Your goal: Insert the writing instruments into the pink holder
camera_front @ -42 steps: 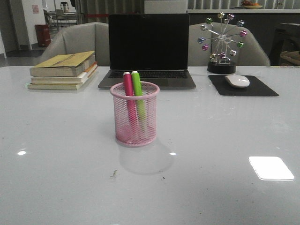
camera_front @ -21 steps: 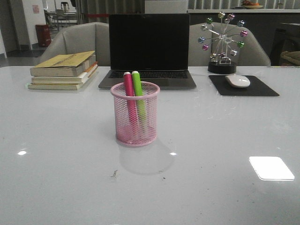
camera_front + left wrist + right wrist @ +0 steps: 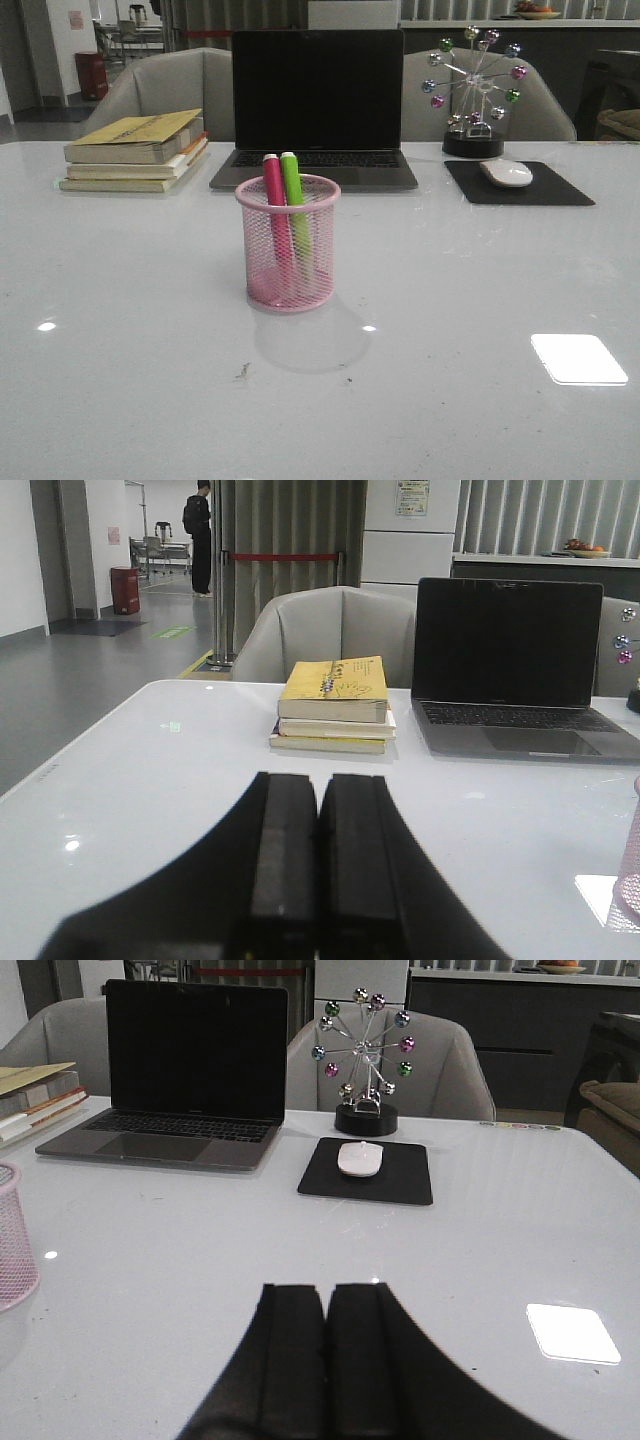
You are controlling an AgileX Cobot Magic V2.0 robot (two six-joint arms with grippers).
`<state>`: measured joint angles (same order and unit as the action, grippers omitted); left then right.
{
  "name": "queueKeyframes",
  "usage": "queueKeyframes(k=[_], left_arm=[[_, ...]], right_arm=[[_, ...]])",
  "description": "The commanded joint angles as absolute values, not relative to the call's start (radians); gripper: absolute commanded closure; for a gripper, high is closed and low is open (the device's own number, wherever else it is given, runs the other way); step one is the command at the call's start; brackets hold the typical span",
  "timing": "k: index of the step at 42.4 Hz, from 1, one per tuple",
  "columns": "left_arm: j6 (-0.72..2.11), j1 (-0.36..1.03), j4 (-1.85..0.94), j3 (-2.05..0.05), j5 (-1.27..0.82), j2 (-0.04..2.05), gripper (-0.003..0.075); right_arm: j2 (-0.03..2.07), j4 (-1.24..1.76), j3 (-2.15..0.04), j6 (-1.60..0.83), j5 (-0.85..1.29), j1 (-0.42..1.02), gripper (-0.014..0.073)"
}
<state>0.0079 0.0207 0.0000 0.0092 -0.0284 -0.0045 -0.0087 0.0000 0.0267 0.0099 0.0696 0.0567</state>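
Observation:
The pink holder stands upright on the white table, in front of the laptop. Both writing instruments stand inside it: the magenta marker on the left and the lime green marker beside it, tips above the rim. Neither arm shows in the front view. My left gripper is shut and empty, well above the table, with the holder's edge at the side of its view. My right gripper is shut and empty too; the holder appears at the border of its view.
An open laptop stands behind the holder. A stack of books lies at the back left. A white mouse on a black pad and a ball ornament are at the back right. Grey chairs stand beyond the table.

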Motion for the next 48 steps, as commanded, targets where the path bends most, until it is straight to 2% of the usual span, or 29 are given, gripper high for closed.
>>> queueKeyframes(k=[1, 11, 48], left_arm=[[0.0, 0.022, -0.006, 0.009, 0.055, -0.022, 0.0628], [0.0, 0.022, -0.006, 0.009, 0.055, -0.022, 0.0628], [0.0, 0.022, -0.006, 0.009, 0.055, -0.022, 0.0628]], right_arm=[[-0.032, 0.007, 0.016, 0.0, -0.073, 0.051, 0.0536], [-0.032, 0.041, 0.016, 0.0, -0.127, 0.051, 0.0536], [-0.032, 0.043, 0.016, 0.0, -0.121, 0.012, 0.0536]])
